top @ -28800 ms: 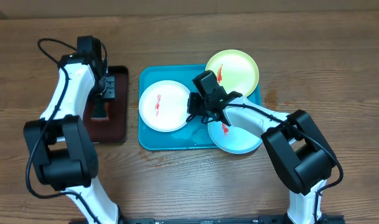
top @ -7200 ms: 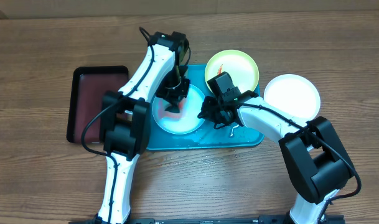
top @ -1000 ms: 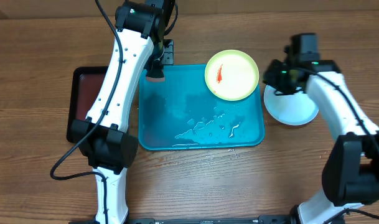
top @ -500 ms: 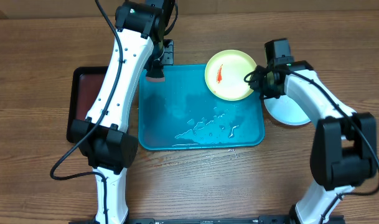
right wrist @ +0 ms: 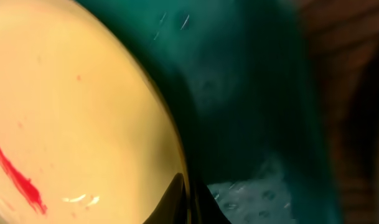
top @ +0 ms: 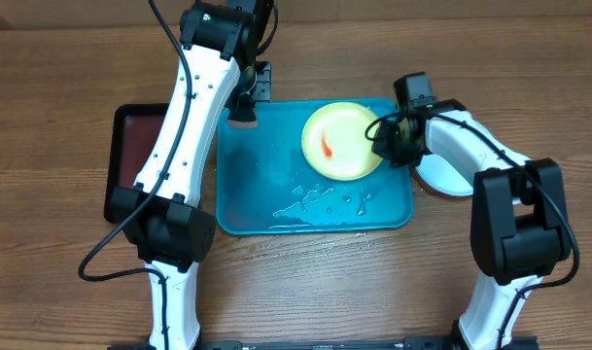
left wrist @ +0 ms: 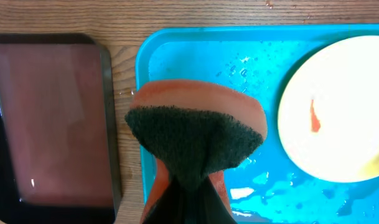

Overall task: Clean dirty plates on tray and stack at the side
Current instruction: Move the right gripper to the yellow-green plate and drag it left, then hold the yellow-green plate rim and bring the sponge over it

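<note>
We clamp the right gripper (top: 380,137) on the right rim of the red-smeared round pale-yellow plastic plate (top: 339,143), to move it left and toward the front over the wet turquoise rectangular tray (top: 261,194) from its far right, while the left gripper (top: 247,99) pinches the orange-backed sponge (left wrist: 195,121), poised for wiping

On wooden table (top: 490,58): blue tray (top: 261,190) at centre, wet patches (top: 325,199) near its front edge. 1 yellow plate (top: 336,131) in tray's back right part, red smear (top: 329,149) near plate's middle. right gripper (top: 383,139) pinches plate's right rim. white plate (top: 449,180) on table just right of tray, partly under right arm. left gripper (top: 245,102) at tray's back left corner, clamping sponge (top: 243,120). black tray (top: 130,160) left of blue tray.
</note>
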Controlling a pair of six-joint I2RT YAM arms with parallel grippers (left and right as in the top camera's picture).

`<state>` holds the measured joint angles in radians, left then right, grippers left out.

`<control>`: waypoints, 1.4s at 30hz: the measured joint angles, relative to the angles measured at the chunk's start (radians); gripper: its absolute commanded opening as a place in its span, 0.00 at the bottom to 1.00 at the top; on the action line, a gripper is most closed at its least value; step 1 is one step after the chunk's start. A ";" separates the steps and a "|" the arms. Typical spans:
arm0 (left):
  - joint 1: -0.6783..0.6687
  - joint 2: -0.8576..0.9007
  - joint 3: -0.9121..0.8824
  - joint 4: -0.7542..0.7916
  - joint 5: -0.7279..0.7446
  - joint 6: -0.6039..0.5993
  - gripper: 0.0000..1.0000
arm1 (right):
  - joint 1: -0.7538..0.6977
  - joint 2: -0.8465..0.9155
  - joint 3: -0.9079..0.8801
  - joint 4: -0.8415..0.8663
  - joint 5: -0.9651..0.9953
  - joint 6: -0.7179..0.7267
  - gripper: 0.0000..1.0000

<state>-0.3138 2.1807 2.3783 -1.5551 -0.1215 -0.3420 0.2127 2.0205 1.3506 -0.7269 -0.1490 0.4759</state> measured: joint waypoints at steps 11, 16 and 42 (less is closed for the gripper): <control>0.000 0.000 0.000 0.000 0.000 0.000 0.04 | 0.180 0.000 0.016 -0.121 -0.077 -0.065 0.54; 0.000 0.000 0.000 0.000 0.000 0.000 0.04 | 0.177 0.000 0.026 -0.090 -0.040 -0.170 0.57; -0.001 0.000 -0.019 0.022 0.013 -0.018 0.04 | 0.161 0.039 0.063 -0.097 -0.100 -0.187 0.04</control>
<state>-0.3145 2.1807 2.3592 -1.5333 -0.1081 -0.3603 0.3737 2.0594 1.4136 -0.8234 -0.2489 0.2893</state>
